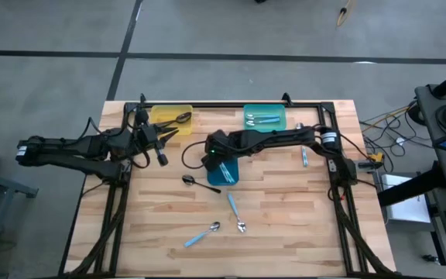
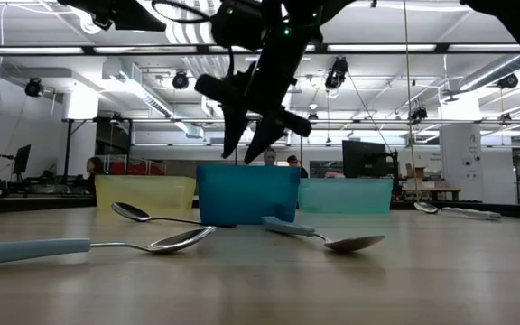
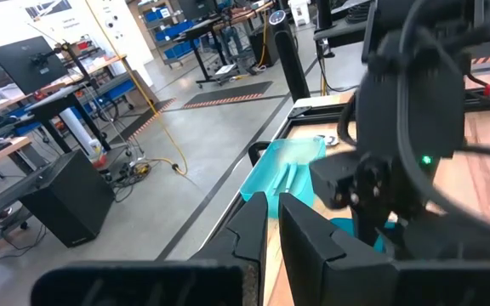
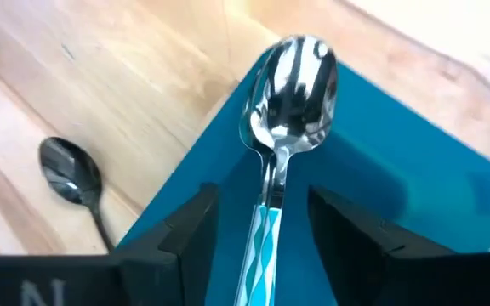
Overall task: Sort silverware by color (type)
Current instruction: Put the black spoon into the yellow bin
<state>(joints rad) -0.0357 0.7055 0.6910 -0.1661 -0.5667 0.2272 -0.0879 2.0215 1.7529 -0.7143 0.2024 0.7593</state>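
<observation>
Currently I see the right claw (image 1: 217,161) above the blue tray (image 1: 230,175) at worktop (image 1: 300,225) centre, fingers part open, a blue-handled spoon (image 4: 281,119) lying loose between them. Left claw (image 1: 163,144) hangs near the yellow tray (image 1: 165,116); fingers narrow, nothing held. One black spoon (image 1: 198,183) lies just left of the blue tray.

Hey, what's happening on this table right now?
Two robot arms are sorting spoons into trays. The right pincer hangs over the blue tray with its fingers open, and a blue-handled spoon lies between them over that tray. The left pincer waits near the yellow tray, which holds a dark spoon. The teal tray already has blue-handled spoons. A black spoon and several others remain loose on the table.
</observation>
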